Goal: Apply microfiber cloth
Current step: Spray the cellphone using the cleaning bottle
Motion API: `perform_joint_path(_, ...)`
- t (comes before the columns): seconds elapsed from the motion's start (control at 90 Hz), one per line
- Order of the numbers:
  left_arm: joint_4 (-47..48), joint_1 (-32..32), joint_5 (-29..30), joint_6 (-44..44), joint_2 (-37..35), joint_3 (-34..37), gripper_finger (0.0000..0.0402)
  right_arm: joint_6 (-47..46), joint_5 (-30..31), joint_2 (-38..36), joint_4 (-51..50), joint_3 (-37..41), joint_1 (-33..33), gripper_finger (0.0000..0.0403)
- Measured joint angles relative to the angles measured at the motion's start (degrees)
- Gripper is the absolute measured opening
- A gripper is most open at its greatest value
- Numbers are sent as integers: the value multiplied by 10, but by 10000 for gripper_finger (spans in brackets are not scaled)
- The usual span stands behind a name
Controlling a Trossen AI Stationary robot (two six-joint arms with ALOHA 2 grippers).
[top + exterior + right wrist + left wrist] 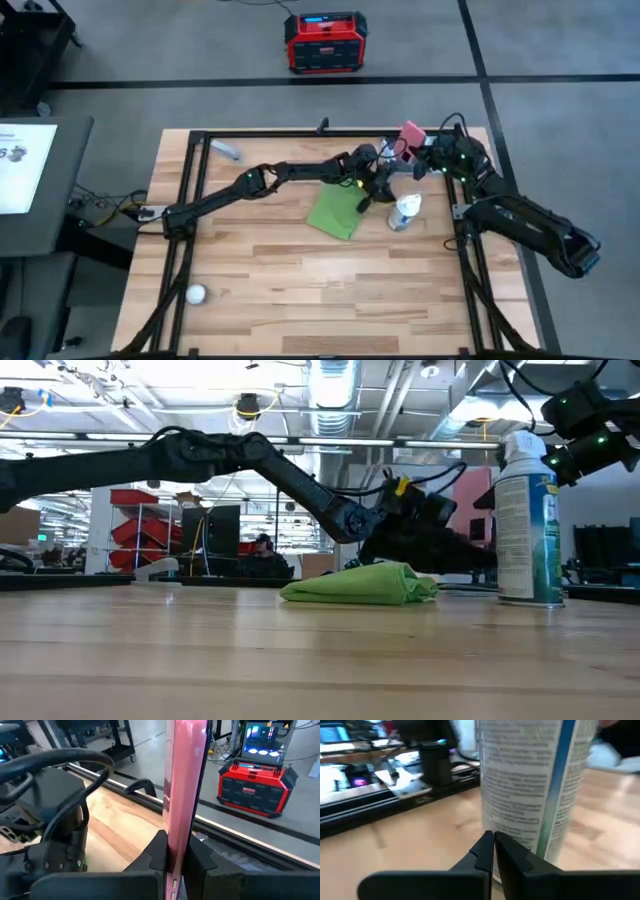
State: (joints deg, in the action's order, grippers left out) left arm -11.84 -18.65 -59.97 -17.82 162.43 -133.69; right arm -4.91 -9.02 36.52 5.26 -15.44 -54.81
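The left gripper (366,196), fingers pressed together on nothing, hovers between the microfiber cloth (336,213) lying folded mid-table and the upright spray can (404,211), while the right gripper (418,152) clamps a pink phone (410,135) edge-up near the far rail. A careless sideways swing could likely topple the can; open tabletop lies toward the near edge.

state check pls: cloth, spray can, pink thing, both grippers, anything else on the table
cloth: lying on the table, folded, not held
spray can: upright beside the cloth, not held
pink slab: held edge-on, lifted off the table
left gripper: jaws shut, empty, facing the spray can
right gripper: jaws shut on the pink slab
white ball: resting near the table's front left, untouched
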Motion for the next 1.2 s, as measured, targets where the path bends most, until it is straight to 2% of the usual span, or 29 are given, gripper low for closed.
perform_joint_path(0.089, 0, 1, -48, 26, 0, 0, 0, 0, 0, -9, -12, 0, 0, 14)
perform_joint_path(0.311, 1, 31, -102, 49, -3, 0, 0, 3, 1, -34, -60, 0, -1, 14)
perform_joint_path(0.467, 10, 51, -104, 31, -13, 0, 0, 2, 62, -74, -108, 0, -2, 14)
perform_joint_path(0.622, 42, 43, -95, 25, -32, 0, 0, 0, 90, -169, -190, 0, -2, 14)
perform_joint_path(0.733, 100, 32, -59, -8, -54, 0, 0, -23, 97, -263, -254, 1, -1, 14)
perform_joint_path(0.878, 210, 29, 31, -111, -98, 1, 0, -45, 98, -355, -252, 0, 14, 14)
perform_joint_path(0.967, 248, 33, 91, -149, -123, 1, 0, -52, 113, -364, -258, 0, 22, 14)
perform_joint_path(1.2, 285, 53, 171, -178, -165, 0, 0, -56, 153, -334, -269, 0, 34, 14)
